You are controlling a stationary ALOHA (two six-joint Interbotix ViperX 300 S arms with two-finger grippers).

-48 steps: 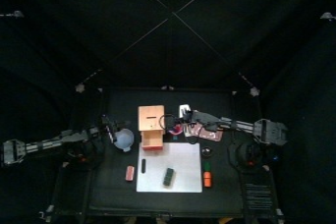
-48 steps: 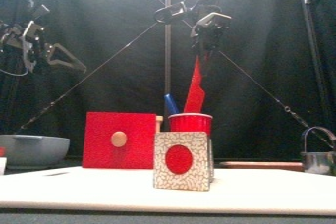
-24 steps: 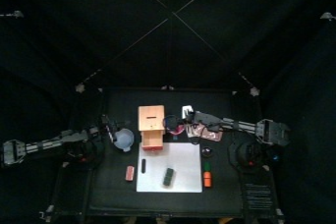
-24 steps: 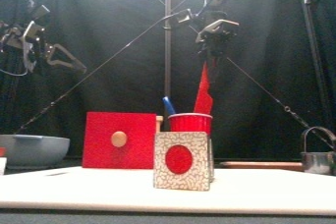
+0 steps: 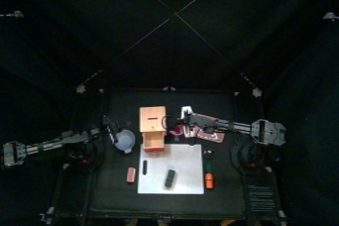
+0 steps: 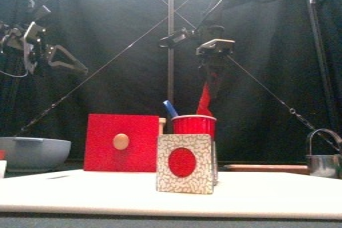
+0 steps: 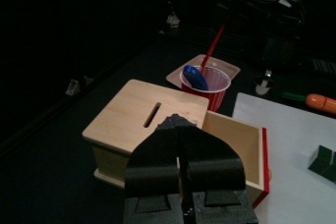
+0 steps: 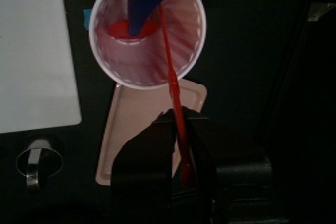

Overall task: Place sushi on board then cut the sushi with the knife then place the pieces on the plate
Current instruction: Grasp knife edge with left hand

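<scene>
The red cup (image 6: 194,124) stands behind the white board (image 5: 179,161), with a blue knife (image 6: 171,108) leaning in it. My right gripper (image 6: 211,54) hangs above the cup, shut on the upper end of the red knife (image 6: 205,94); the blade's lower end is still inside the cup (image 8: 147,31). The knife's shaft (image 8: 172,90) runs from the cup to the right gripper (image 8: 186,164). The dark sushi roll (image 5: 169,178) lies on the board, its speckled end with a red centre (image 6: 186,164) facing front. The pink plate (image 8: 132,135) lies beside the cup. My left gripper (image 7: 184,161) hovers shut to the left of the wooden box (image 7: 155,120).
The wooden box with its red drawer front (image 6: 123,142) stands left of the cup. A blue-grey bowl (image 6: 34,152) sits at the far left and a metal cutter (image 6: 325,158) at the far right. An orange toy (image 5: 209,179) and a red toy (image 5: 131,174) flank the board.
My right gripper has come down closer to the cup with the red knife in it. The left arm has stayed still.
</scene>
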